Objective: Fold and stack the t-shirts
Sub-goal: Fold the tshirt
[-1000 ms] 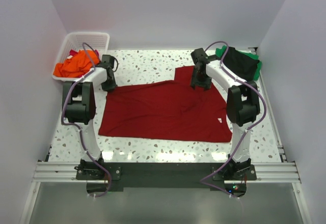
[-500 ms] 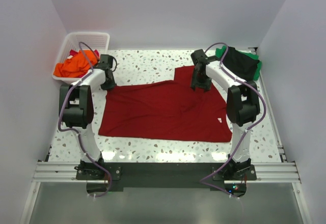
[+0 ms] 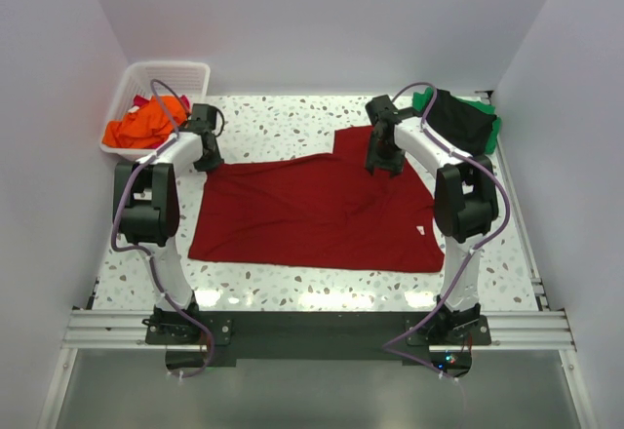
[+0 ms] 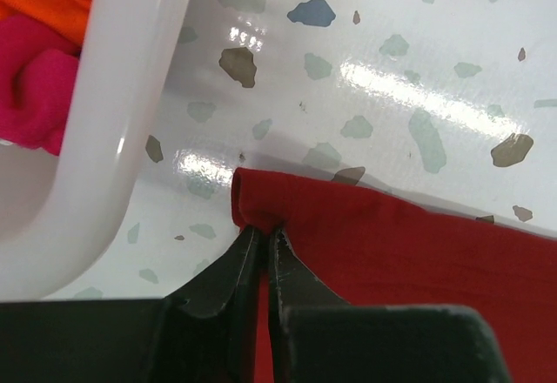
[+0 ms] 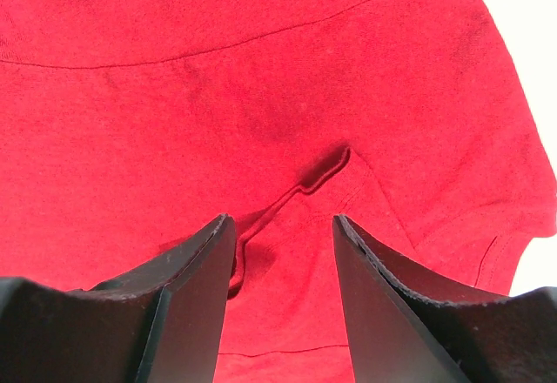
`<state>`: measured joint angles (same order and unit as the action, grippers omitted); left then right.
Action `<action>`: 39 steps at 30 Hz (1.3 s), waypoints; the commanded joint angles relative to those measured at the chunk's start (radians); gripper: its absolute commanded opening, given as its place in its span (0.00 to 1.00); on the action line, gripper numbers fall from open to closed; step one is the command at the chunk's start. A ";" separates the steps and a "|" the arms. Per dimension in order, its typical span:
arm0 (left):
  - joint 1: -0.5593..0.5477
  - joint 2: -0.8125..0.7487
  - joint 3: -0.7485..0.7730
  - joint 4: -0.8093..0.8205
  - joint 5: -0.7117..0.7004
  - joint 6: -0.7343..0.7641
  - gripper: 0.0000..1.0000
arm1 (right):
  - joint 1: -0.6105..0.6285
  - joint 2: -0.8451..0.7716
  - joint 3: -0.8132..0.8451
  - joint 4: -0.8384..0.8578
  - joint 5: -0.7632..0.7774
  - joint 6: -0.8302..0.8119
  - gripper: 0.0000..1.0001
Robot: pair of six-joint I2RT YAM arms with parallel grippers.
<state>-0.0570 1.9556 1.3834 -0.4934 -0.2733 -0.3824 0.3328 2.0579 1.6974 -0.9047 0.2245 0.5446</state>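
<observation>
From above, the dark red t-shirt [image 3: 312, 210] lies spread flat at the middle of the speckled table [image 3: 283, 122]. A white slatted basket [image 3: 180, 73] sits at the table's 10 o'clock corner with an orange t-shirt [image 3: 146, 122] heaped in it. At 2 o'clock a black t-shirt [image 3: 458, 122] rests on a green t-shirt [image 3: 495, 132]. The left gripper [image 3: 207, 161] is at the spread shirt's 10 o'clock corner, just beside the basket, and the right gripper [image 3: 383, 164] stands over the raised part at its 1 o'clock. In the left wrist view the jaws are pinched together on the curled corner of the dark red cloth. The basket's rim crosses at 10 o'clock, with orange and a pink cloth [image 4: 30, 87] behind it. In the right wrist view the jaws stand apart over the dark red cloth, with a small raised crease [image 5: 322, 170] between them and nothing gripped.
</observation>
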 commanded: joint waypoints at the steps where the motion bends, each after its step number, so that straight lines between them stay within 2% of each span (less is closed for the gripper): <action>1: -0.009 -0.018 0.006 0.035 0.000 0.000 0.12 | -0.002 -0.058 0.005 0.000 -0.004 -0.011 0.53; 9: -0.012 -0.017 0.011 0.035 0.002 0.002 0.15 | -0.003 -0.058 0.004 0.000 -0.002 -0.014 0.52; 14: -0.015 -0.017 0.014 0.032 -0.010 -0.004 0.00 | -0.003 -0.056 0.002 0.000 -0.002 -0.014 0.52; 34: -0.033 -0.093 0.089 -0.004 -0.041 -0.006 0.00 | -0.003 -0.051 0.004 0.006 -0.008 -0.009 0.52; 39: -0.033 -0.072 0.141 -0.053 -0.043 -0.004 0.02 | -0.001 -0.053 0.004 0.006 -0.008 -0.009 0.51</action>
<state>-0.0875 1.9163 1.4559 -0.5293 -0.2951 -0.3824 0.3328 2.0579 1.6974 -0.9043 0.2176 0.5411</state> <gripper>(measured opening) 0.027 0.519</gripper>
